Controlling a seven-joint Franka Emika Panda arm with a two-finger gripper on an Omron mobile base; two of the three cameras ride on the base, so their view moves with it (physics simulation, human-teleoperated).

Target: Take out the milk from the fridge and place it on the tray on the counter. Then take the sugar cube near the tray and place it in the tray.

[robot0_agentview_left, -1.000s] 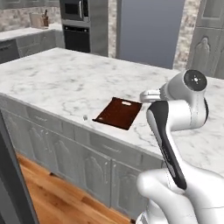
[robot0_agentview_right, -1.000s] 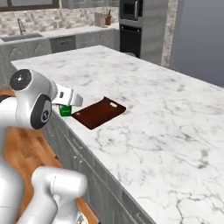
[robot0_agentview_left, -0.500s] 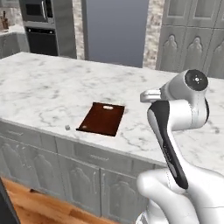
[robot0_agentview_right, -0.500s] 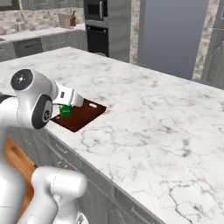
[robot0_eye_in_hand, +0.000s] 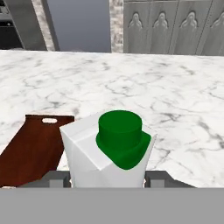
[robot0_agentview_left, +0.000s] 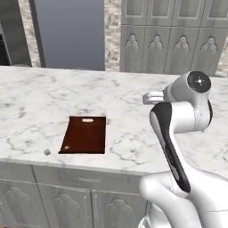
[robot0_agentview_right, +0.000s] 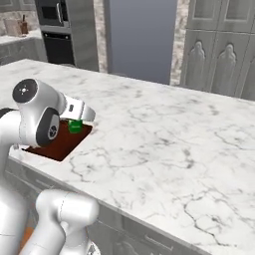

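Across the back, 12 o'clock: tall plain blue-grey panel, standing behind the slab; same panel at top centre of the right base view.
counter: white marble with grey veins (robot0_agentview_left: 133,116), runs the full width of both base views, grey panelled cabinet fronts below its near edge.
cabinets: grey ornate-panelled doors (robot0_agentview_left: 178,35) at 1 o'clock behind the slab, just beside the blue-grey panel.
oven: dark wall unit (robot0_agentview_right: 55,30) at 10 o'clock in the right base view, left of the blue-grey panel.
arm: white with dark joints, wrist held out over the marble, at 3 o'clock from the tray in the left base view.
tray: flat reddish-brown board (robot0_agentview_left: 85,135) lying on the marble near its front edge, pale oval slot at the far short end; in the hand view it sits at 9 o'clock.
gripper: (robot0_eye_in_hand: 108,180) jaws part open, clamped on the carton's two sides; grey fingertips (robot0_eye_in_hand: 54,178) show either side of it at 6 o'clock in the hand view.
milk: white carton, green cap (robot0_eye_in_hand: 111,148), upright between the jaws, held above the marble beside the tray's right edge, not on it; green top also peeks out under the wrist (robot0_agentview_right: 75,127).
sugar cube: tiny pale cube (robot0_agentview_left: 47,152) on the marble at 8 o'clock from the tray, just off its near left corner, apart from it.
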